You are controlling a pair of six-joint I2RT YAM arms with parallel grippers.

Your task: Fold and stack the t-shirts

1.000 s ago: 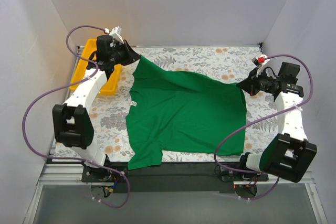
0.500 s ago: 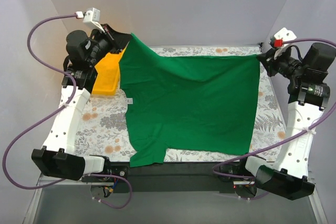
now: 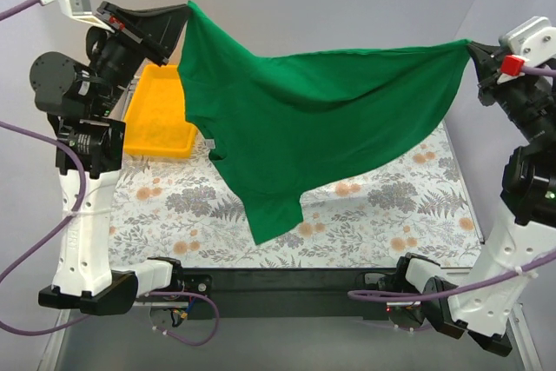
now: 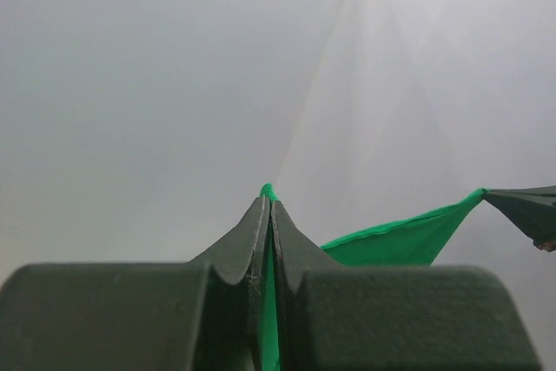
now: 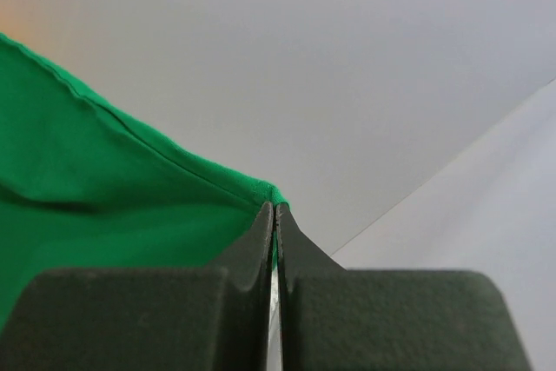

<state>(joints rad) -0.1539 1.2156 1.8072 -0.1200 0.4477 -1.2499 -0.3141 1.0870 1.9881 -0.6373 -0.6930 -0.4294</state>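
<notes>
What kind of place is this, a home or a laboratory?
Probably a robot test booth, not a home: plain white walls enclose a table with a floral cover, and the left arm and the right arm are bolted at its near edge.

Bright, diffuse light fills all three views; shadows are soft, the t-shirt evenly lit. The top view is sharp; nearest each wrist lens, dark fingers blur.
</notes>
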